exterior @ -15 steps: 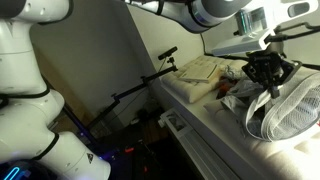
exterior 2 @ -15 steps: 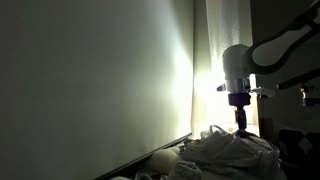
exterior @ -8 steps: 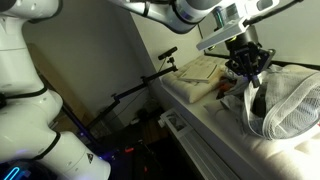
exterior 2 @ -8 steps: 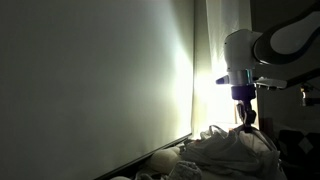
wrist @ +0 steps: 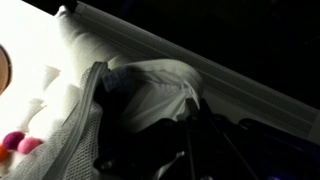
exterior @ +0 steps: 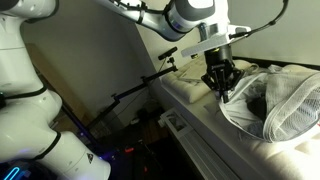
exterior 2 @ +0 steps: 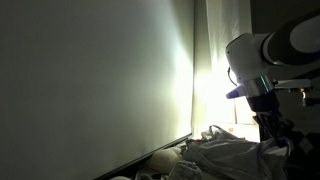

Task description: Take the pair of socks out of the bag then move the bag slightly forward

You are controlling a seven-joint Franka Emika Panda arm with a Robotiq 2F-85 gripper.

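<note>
The white mesh bag (exterior: 292, 98) lies on the white bed, its near edge pulled out towards the bed's side. My gripper (exterior: 219, 82) points down and is shut on the bag's front rim fabric. A dark bundle (exterior: 258, 100), possibly the pair of socks, shows dimly through the mesh inside the bag. In the wrist view my dark fingers (wrist: 188, 108) pinch white fabric next to the bag's mesh and hem (wrist: 72, 135). In an exterior view my gripper (exterior 2: 276, 137) hangs low over the heaped bag (exterior 2: 228, 156).
Cream folded cloths (exterior: 199, 69) lie at the bed's far end behind my gripper. The bed's side edge (exterior: 196, 122) drops to the floor. A black stand (exterior: 145, 84) and the robot's white base (exterior: 28, 95) stand beside it. Small pink and red things (wrist: 16, 143) lie by the mesh.
My gripper has moved sideways towards the bed's side edge, dragging the bag's rim with it, so the bag is now stretched out longer.
</note>
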